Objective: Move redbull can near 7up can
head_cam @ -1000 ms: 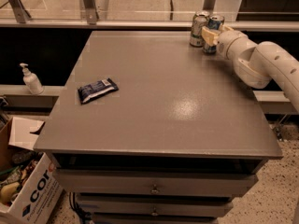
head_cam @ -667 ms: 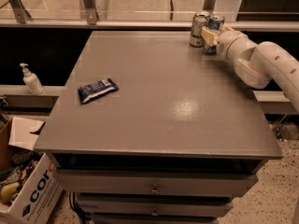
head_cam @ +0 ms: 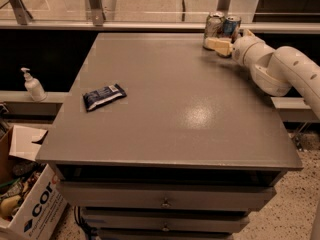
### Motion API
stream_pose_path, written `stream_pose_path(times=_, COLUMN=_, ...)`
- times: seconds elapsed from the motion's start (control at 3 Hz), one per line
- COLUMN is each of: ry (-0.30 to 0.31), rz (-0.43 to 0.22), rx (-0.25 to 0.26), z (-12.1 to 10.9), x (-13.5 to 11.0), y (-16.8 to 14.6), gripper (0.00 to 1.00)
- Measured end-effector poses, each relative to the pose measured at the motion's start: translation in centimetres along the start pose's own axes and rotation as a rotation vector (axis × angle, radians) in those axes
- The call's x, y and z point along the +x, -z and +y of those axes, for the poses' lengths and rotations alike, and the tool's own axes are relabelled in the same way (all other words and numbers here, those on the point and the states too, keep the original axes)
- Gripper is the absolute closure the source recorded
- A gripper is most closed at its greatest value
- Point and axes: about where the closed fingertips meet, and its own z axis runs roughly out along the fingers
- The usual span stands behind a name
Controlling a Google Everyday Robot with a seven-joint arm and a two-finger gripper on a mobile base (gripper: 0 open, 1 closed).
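- Your cream two-finger gripper [head_cam: 220,45] sits low at the far right corner of the table, close against the front of the two cans. It is open and free, not clamped on one.
- The slim blue-and-silver metal redbull can [head_cam: 232,26] stands upright just beside the shorter, silver-green 7up can [head_cam: 213,25], so the placement looks essentially made.
- The white jointed arm [head_cam: 280,69] comes in from the right, wrist low and level, elbow out past the table edge.
- The flat grey table [head_cam: 175,114] also carries a dark blue snack packet [head_cam: 104,97], well apart to the left.
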Motion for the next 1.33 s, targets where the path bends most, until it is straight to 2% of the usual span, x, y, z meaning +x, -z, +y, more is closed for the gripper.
stream_pose_path(times=0.33, ry=0.021, rz=0.015, rx=-0.019, z=-0.5, x=0.2, y=0.6, gripper=0.0)
stream_pose_path(times=0.67, ry=0.061, rz=0.016, rx=-0.052, z=-1.7, x=-0.5, y=2.5, gripper=0.0)
stream_pose_path(times=1.0, ry=0.09, rz=0.007, rx=-0.107, z=-1.9, x=-1.3, y=5.5, gripper=0.0)
stream_pose_path(times=1.33, ry=0.084, rz=0.001, rx=-0.145, z=-2.4, x=-1.9, y=9.3, gripper=0.0)
